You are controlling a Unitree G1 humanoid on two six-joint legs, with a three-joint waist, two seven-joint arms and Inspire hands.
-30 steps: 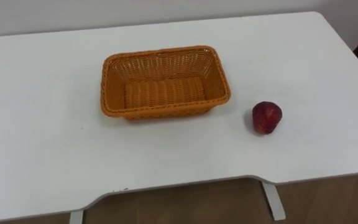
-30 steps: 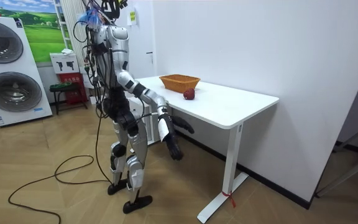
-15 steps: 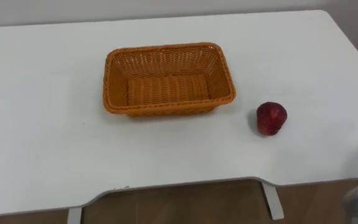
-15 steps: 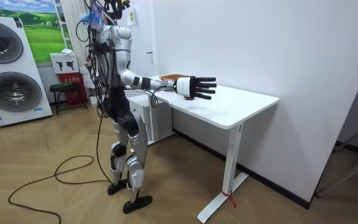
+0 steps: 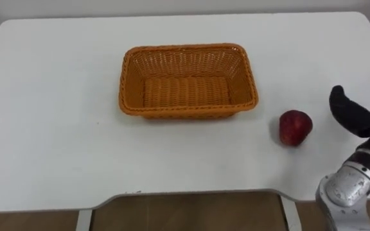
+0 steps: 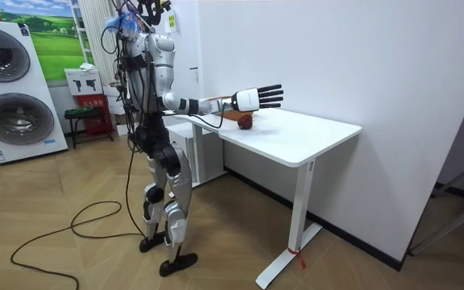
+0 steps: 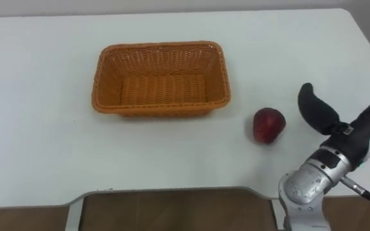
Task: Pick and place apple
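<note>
A dark red apple (image 5: 295, 128) lies on the white table (image 5: 56, 135), to the right of an orange wicker basket (image 5: 185, 110) that has nothing in it. My right hand (image 5: 351, 114) comes in from the lower right. It is open, its dark thumb held a short way right of the apple without touching it. In the room view the right hand (image 6: 252, 98) hovers above the apple (image 6: 245, 122) with its fingers straight, and I stand at the table's long front side.
The table's front edge (image 5: 191, 192) runs close below the apple, and its right edge is near my forearm. In the room view, washing machines (image 6: 14, 89) and a small stool (image 6: 83, 117) stand behind me on the wooden floor.
My right arm has swung up from beside my body to over the table, and the hand has come in beside the apple. The eye view has shifted; apple and basket stay put.
</note>
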